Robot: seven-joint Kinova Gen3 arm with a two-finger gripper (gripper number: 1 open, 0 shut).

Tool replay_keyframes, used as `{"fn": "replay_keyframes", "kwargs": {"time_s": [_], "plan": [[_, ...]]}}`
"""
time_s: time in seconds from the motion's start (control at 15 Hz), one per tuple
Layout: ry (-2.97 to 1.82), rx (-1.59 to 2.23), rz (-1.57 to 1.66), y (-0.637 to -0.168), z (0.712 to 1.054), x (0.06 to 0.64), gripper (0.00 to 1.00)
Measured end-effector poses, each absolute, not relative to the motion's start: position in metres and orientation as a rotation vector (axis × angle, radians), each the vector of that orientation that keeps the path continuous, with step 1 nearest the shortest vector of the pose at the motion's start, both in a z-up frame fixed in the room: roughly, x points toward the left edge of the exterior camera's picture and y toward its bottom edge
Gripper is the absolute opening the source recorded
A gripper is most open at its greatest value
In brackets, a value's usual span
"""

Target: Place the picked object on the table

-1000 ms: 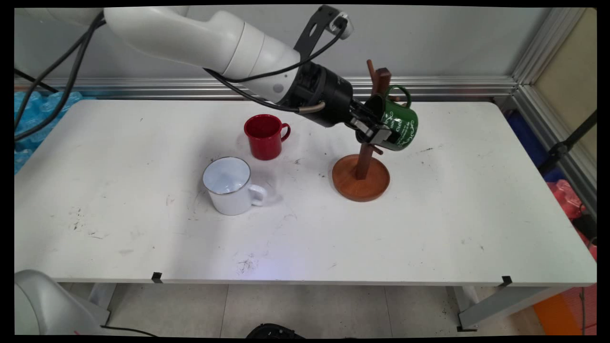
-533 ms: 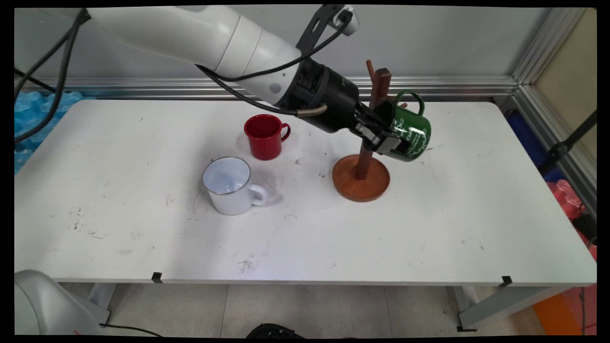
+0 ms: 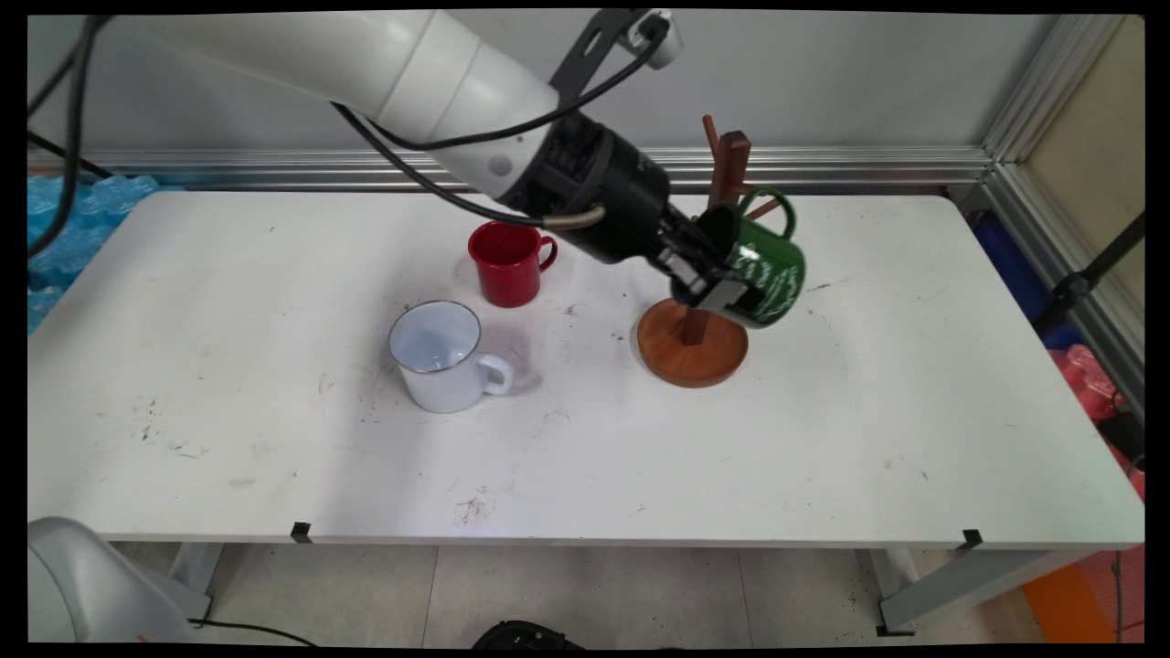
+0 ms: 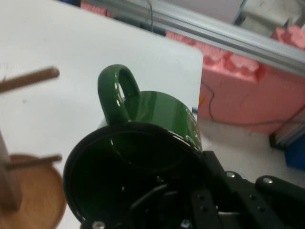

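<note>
A: What does the main view give that the hand view lacks?

B: The whole white bench [image 3: 640, 439], with a red mug [image 3: 505, 262] upright toward the back and a white mug [image 3: 441, 355] upright nearer the front, its handle pointing right. Both stand well to the left of the wooden mug stand [image 3: 695, 320]. The hand view shows neither mug.

A: And what does the hand view add?

B: It looks straight into the dark mouth of the green mug [image 4: 138, 162], whose handle [image 4: 116, 93] points up in that picture. Two of the stand's pegs show at the left, one high [image 4: 28, 80] and one low, and part of the round base [image 4: 33, 200] sits in the lower left corner. The handle is clear of the upper peg, with bench showing between them.

A: How is the arm posed?

B: It comes in from the upper left, sloping down to the right, black cables draped over it. The gripper [image 3: 708, 274] points down and right, in front of the stand's post.

A: And the jaws?

B: Clamped on the green mug [image 3: 759, 265] at its rim, one finger inside the mouth and one outside. The mug is tilted, held in the air just over the right side of the stand's base, its handle uppermost beside the post
</note>
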State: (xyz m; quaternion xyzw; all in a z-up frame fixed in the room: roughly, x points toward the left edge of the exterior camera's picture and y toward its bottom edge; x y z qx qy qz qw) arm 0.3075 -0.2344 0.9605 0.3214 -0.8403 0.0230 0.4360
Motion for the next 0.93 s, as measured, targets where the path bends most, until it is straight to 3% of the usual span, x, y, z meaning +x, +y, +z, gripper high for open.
{"fn": "replay_keyframes", "kwargs": {"time_s": [0.93], "plan": [[-2.495,0.856,0.101,-0.199,0.992,0.33,0.0]]}}
